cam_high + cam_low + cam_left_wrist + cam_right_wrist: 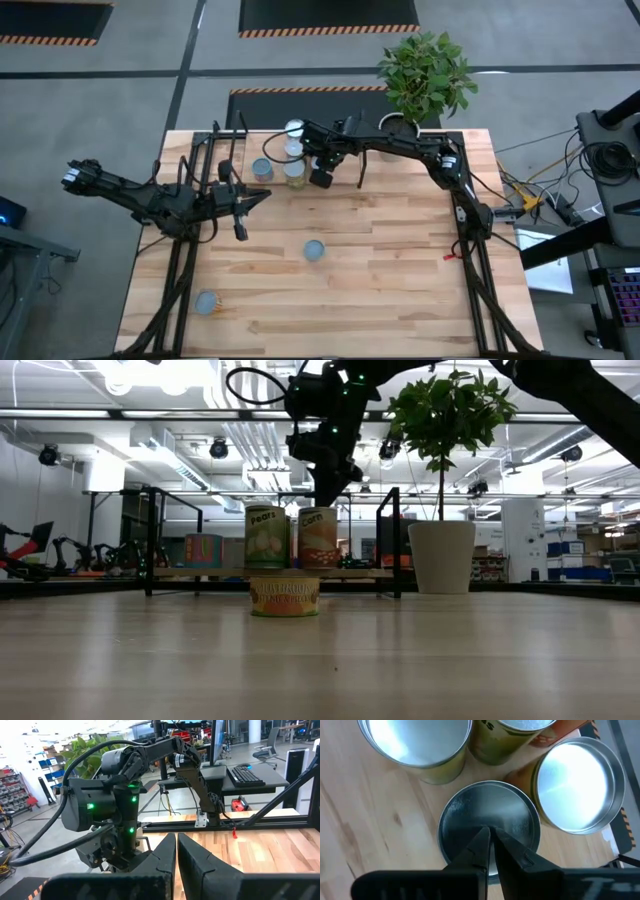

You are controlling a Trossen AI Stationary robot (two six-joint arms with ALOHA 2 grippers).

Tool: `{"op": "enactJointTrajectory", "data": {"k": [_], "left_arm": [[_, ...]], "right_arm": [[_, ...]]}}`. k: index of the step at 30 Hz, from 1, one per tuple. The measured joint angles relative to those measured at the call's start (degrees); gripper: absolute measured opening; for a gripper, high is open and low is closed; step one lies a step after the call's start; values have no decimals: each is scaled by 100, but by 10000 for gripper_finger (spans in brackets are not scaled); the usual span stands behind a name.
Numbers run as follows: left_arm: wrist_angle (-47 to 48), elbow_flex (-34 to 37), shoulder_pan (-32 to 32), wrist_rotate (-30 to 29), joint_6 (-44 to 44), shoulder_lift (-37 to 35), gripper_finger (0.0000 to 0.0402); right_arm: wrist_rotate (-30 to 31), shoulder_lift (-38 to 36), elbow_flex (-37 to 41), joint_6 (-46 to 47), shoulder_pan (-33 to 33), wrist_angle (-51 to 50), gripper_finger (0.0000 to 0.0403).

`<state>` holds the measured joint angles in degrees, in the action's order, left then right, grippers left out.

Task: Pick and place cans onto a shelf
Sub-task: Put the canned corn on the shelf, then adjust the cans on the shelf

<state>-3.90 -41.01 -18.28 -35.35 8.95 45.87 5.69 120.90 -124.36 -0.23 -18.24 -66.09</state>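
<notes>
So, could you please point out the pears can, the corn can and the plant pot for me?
pears can (266, 536), low view, on its green label.
corn can (318, 537), low view, on its orange label.
plant pot (440, 556), low view, on its white side wall.

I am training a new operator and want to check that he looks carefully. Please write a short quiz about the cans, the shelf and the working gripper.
1. True or false: the right gripper, above the silvery round top of a tin can, has its fingers wide open.
2. What do the green-labelled can and the orange-labelled can on the black-rod shelf say? A. Pears, Corn. B. Beans, Soup. C. Peas, Tuna.
3. How many pale-blue-topped cans rest on the light wooden tabletop, away from the shelf?

Key: 1 false, the fingers are shut. 2 A. 3 two: one central, one near the left arm's corner.
</notes>
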Motion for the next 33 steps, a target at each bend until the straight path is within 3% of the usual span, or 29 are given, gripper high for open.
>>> {"op": "enactJointTrajectory", "data": {"k": [20, 33], "left_arm": [[4, -9, 0, -2, 0, 0, 0], [7, -9, -2, -2, 0, 0, 0]], "right_arm": [[254, -63, -459, -347, -87, 181, 18], [337, -68, 65, -431, -564, 1164, 18]]}}
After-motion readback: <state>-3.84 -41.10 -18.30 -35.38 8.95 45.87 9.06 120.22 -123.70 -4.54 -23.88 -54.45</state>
